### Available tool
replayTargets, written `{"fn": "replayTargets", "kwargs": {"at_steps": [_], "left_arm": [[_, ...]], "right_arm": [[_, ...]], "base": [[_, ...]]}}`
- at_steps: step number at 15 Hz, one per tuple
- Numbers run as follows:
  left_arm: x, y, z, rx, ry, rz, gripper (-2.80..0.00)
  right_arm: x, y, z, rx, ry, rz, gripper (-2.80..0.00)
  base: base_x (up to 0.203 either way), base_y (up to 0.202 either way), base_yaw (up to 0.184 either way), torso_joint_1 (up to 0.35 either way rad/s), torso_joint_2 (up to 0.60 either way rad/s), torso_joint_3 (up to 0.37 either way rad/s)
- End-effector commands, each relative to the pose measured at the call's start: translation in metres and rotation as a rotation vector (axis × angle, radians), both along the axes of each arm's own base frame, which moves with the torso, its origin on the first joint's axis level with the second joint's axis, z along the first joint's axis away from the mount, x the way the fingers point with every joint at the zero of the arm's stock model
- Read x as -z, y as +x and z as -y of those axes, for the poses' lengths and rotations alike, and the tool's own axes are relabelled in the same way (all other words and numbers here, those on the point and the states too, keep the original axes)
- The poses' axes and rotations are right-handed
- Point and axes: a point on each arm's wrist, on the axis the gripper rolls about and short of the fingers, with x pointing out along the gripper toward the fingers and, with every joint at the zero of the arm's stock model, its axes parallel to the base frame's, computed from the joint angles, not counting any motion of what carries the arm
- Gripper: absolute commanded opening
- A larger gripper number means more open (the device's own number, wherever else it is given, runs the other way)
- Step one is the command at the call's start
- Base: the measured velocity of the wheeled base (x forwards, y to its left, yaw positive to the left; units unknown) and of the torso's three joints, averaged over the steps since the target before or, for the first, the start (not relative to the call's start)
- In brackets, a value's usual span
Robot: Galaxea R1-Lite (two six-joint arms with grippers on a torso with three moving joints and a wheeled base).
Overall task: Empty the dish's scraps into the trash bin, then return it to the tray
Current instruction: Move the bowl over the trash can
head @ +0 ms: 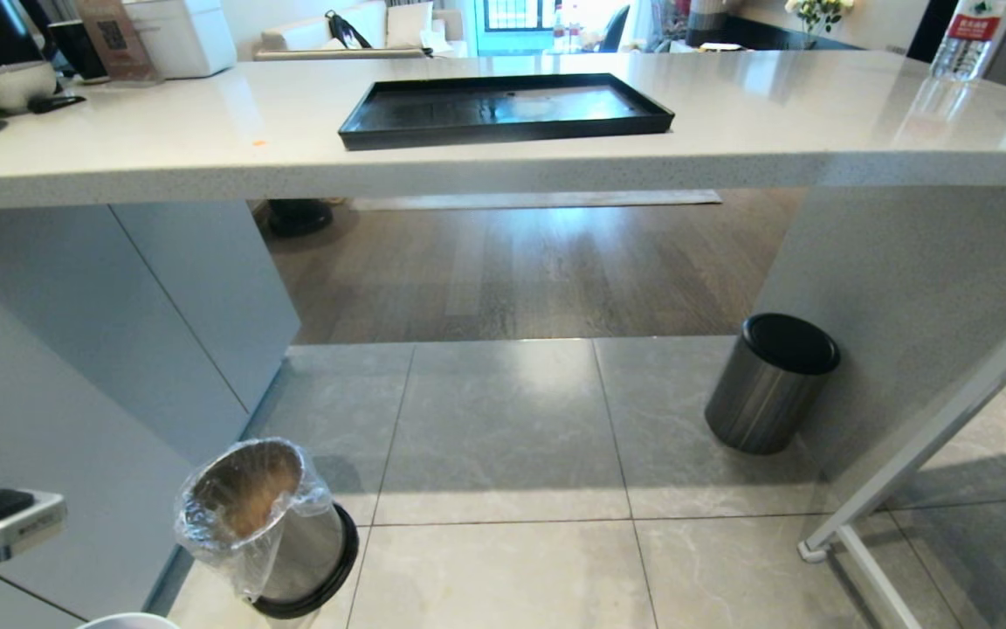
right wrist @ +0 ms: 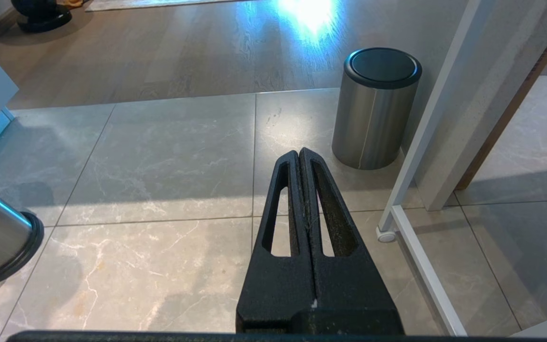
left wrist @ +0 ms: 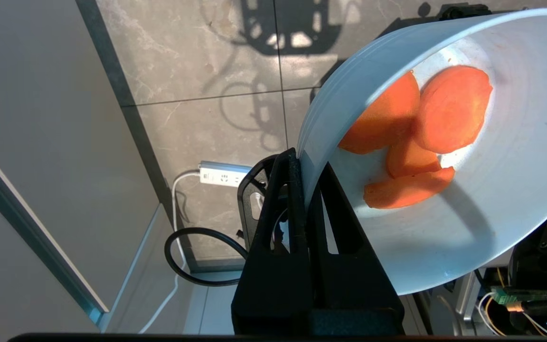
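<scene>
My left gripper [left wrist: 304, 159] is shut on the rim of the dish [left wrist: 492, 213], a pale blue-white bowl held tilted above the floor tiles. The scraps [left wrist: 416, 137], flat orange carrot slices, lie overlapping inside it. In the head view only a sliver of the dish's rim [head: 127, 621] shows at the bottom left, close to the trash bin [head: 263, 524], a shiny metal cylinder with a clear bag liner standing on the floor. The black tray [head: 503, 109] lies bare on the counter. My right gripper [right wrist: 300, 152] hangs shut and holds nothing, over the tiles.
A dark-grey bin with a black top [head: 769, 384] stands by the counter's right leg. A white frame on castors [head: 931, 445] slants at the right. A power strip [left wrist: 221, 173] and a black cable [left wrist: 197, 256] lie below the dish. Cabinet panels [head: 75, 349] flank the left.
</scene>
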Motion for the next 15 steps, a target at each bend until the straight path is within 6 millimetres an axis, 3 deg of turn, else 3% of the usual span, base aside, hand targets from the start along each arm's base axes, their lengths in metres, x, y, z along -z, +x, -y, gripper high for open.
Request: {"fn": "replayTargets", "kwargs": {"at_steps": [1, 15], "left_arm": [[0.0002, -0.0005, 0.0000, 0.001, -0.001, -0.005, -2.80], [0.0000, -0.0007, 0.0002, -0.029, -0.007, -0.004, -2.80]], "right_arm": [[-0.0001, -0.0001, 0.0000, 0.000, 0.000, 0.001, -2.80], [-0.0001, -0.0001, 0.0000, 0.000, 0.000, 0.001, -2.80]], "base": [[0.000, 0.000, 0.000, 0.000, 0.00, 0.000], [0.000, 0.000, 0.000, 0.000, 0.00, 0.000]]}}
